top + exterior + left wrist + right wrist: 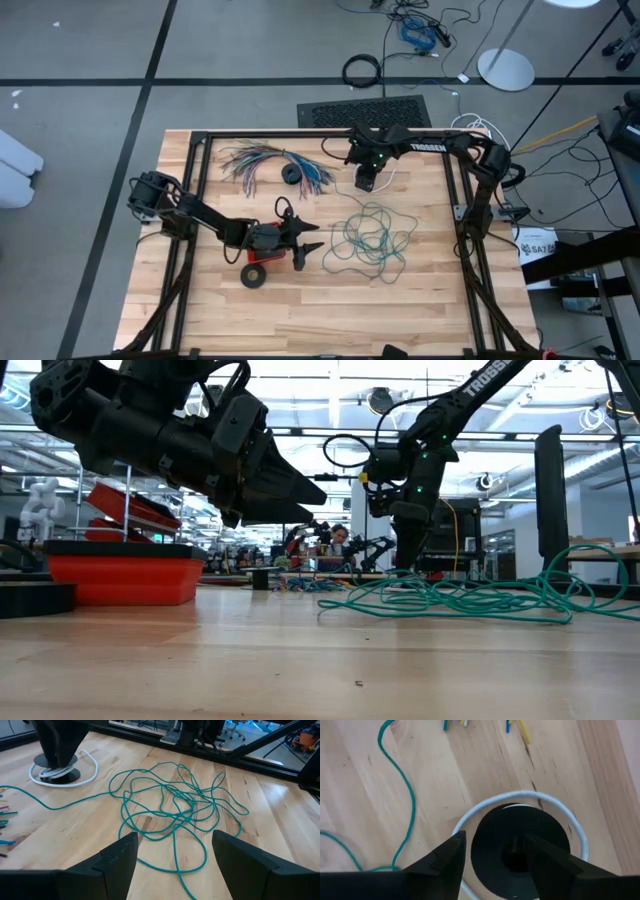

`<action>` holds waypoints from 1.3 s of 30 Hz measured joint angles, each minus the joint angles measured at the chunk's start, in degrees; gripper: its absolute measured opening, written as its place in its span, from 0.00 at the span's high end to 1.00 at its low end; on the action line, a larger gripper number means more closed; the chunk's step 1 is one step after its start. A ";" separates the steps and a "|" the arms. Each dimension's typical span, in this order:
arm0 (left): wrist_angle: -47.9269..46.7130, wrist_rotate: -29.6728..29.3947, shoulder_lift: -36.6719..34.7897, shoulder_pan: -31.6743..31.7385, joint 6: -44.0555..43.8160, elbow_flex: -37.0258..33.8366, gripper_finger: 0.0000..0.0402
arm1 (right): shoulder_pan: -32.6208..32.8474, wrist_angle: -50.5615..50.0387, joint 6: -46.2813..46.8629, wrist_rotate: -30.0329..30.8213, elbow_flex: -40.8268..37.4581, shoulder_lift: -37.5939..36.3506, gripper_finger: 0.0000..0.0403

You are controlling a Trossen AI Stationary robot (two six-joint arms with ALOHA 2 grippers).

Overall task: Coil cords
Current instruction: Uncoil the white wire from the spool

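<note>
The green wire [368, 240] lies in a loose tangle in the middle of the bench [420, 310]. The left tool [308, 250] waits open just left of it. The right tool [492, 851] hangs open over the white cord [572, 822] and its black round piece [520, 850], top middle.

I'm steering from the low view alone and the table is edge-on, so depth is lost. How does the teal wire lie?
Observer: From above, the teal wire is a loose tangle, not coiled, right of centre on the table.
Operator: Where is the left gripper?
Observer: The left gripper is open, beside the tangle, apart from it.
Operator: And the right one?
Observer: The right gripper straddles a black round piece ringed by the white cord.
</note>
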 joint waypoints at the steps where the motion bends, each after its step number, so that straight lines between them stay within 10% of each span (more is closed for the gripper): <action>1: 0.00 -0.01 0.00 0.00 0.02 0.00 0.35 | -0.01 0.01 0.52 0.01 -0.04 -0.68 0.54; 39: 0.44 -0.37 0.00 0.00 -1.40 0.00 0.35 | 1.39 1.67 8.33 5.27 0.51 5.41 0.56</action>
